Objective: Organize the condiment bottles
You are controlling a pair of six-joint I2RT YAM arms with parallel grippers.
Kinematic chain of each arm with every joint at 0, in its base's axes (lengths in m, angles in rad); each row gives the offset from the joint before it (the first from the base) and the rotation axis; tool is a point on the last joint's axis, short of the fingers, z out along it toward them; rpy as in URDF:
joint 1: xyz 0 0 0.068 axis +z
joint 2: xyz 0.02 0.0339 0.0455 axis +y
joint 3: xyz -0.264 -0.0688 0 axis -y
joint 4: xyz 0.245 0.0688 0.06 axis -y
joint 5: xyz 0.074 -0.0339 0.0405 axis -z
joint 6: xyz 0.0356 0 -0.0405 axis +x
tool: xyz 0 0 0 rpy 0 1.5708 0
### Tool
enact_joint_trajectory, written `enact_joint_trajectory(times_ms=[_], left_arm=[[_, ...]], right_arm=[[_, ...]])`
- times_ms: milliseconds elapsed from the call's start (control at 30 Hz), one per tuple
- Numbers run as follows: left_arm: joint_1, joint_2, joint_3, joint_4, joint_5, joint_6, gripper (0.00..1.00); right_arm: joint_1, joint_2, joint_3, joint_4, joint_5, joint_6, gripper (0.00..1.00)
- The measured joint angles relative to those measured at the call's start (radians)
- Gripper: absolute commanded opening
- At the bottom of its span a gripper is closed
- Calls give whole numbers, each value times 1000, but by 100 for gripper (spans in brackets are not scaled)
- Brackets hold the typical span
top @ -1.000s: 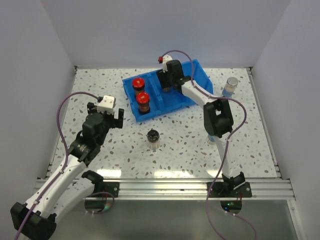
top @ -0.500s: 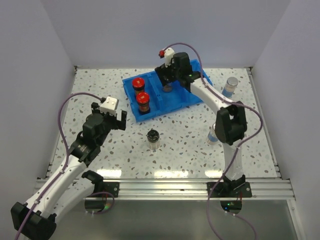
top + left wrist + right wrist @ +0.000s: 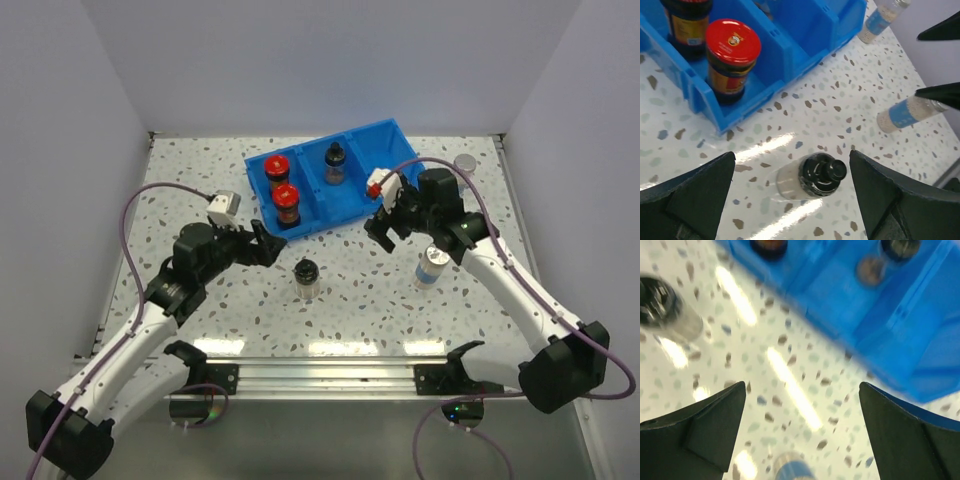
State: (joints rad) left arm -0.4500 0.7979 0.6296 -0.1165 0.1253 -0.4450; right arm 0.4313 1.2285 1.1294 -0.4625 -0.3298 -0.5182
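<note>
Condiment bottles [image 3: 306,278] are split three and three right now: half in the blue bin [image 3: 378,160], half out on the speckled desk [image 3: 200,170].

Starting at the left, the left pincer [image 3: 266,246] hangs high over the desk, pointing right, jaws spread wide with nothing between the pads. Its wrist view frames the loose black-capped jar [image 3: 815,175] between the two fingers [image 3: 695,200], but the jar sits out ahead of them, untouched.

Next along, two red-capped jars share the bin's left compartment. The far red-capped jar [image 3: 277,170] and the near red-capped jar [image 3: 286,203] both stand upright, one just behind the other.

That loose black-capped jar stands upright on the desk, near the bin's near edge, roughly midway between the arms.

In the middle compartment, the binned black-capped jar [image 3: 335,163] stands alone.

Over to the right pincer [image 3: 802,385]: it hovers above the desk just off the bin's near right corner, jaws apart and gripping nothing. Its wrist picture is smeared with blur, though blue bin wall and speckled surface come through.

Just right of it, the near silver-capped jar [image 3: 432,266] stands on the desk beside the right arm. The far silver-capped jar [image 3: 463,163] stands by the far right edge, well apart from everything else.
</note>
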Motion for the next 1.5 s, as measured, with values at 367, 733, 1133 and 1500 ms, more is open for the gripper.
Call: enact_joint_trajectory(times_ms=[367,733,1133,1500], left_arm=[[-253,142,-37,-44,-96,-192,100],[-468,488,157,-166,-419,-217,100],[-499,595,246,-222,-569,-173,4],[-509,707,557,-266,-552,-23,0]], right_arm=[[-246,-134,-216,-10,-34,83,98],[-281,-186,-233,8,-85,107,99],[-283,-186,-237,8,-87,111,99],[-294,-195,-238,6,-109,105,98]])
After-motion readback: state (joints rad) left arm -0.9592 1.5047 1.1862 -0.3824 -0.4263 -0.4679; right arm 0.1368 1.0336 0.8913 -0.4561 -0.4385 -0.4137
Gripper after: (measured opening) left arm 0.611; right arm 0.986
